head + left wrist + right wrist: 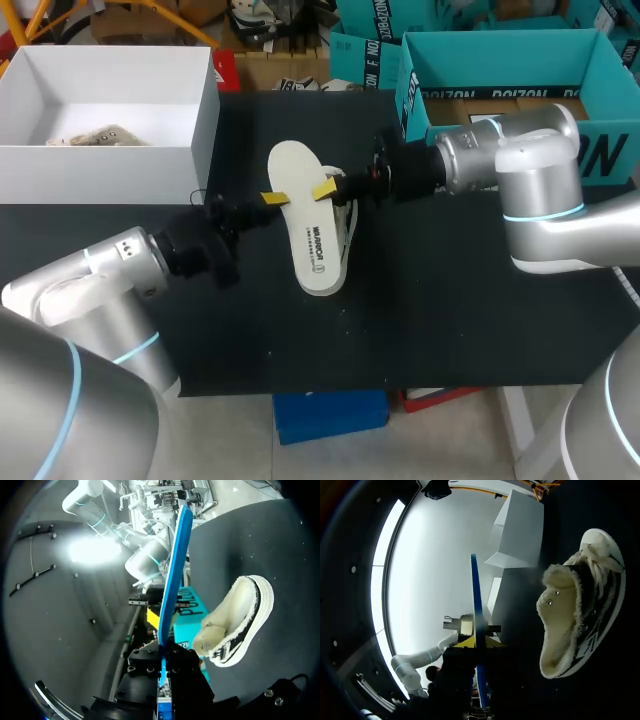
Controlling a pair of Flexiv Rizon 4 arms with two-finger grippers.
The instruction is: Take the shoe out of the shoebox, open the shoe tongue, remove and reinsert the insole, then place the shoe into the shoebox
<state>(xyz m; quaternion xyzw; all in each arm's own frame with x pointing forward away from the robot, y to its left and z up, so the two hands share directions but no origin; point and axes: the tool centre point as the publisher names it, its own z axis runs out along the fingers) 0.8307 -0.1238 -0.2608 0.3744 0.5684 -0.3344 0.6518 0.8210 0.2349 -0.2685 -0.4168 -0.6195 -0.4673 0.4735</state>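
A white insole [305, 225] hangs flat over the black table, held from both sides. My left gripper [275, 198] is shut on its left edge and my right gripper [325, 190] on its right edge. Under the insole lies the fleece-lined black-and-white shoe [347, 222], mostly hidden in the head view. In the left wrist view the insole [175, 565] shows edge-on with its blue underside, clamped in my left gripper [163, 662], and the shoe [235, 625] lies beside it on the table. The right wrist view has the insole [476, 600] edge-on in my right gripper [479, 650], the shoe [580, 615] beside it.
The teal shoebox [600, 60] stands open at the back right, behind my right arm. A white open box [200, 110] with something beige inside stands at the back left. A black mat [450, 320] covers the table.
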